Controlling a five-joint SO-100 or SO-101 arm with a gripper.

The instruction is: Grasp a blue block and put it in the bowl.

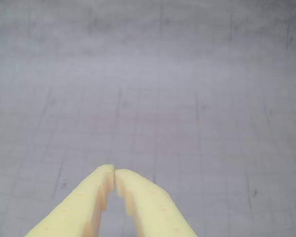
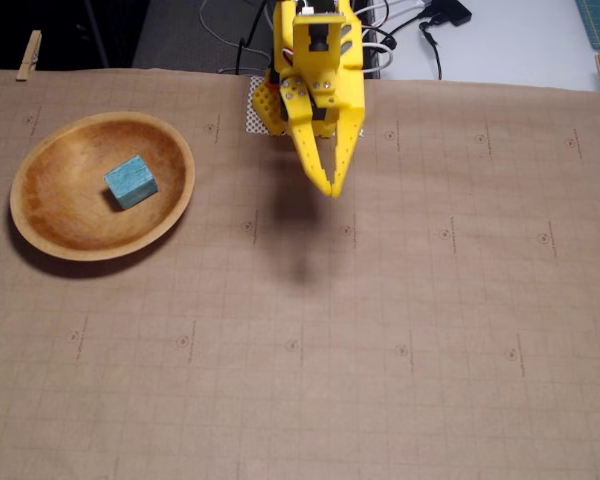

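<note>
Gridded mat point(image 2: 430, 330): blue block point(image 2: 131, 181) in bowl point(image 2: 40, 235) (gripper point(image 2: 333, 189) closed).

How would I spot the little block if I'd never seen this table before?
In the fixed view, look to the left of the brown gridded mat for the wide wooden bowl. The blue block lies inside it, near the middle. It is the only teal thing there, a small cube against the orange-brown wood, well away from the yellow gripper.
</note>
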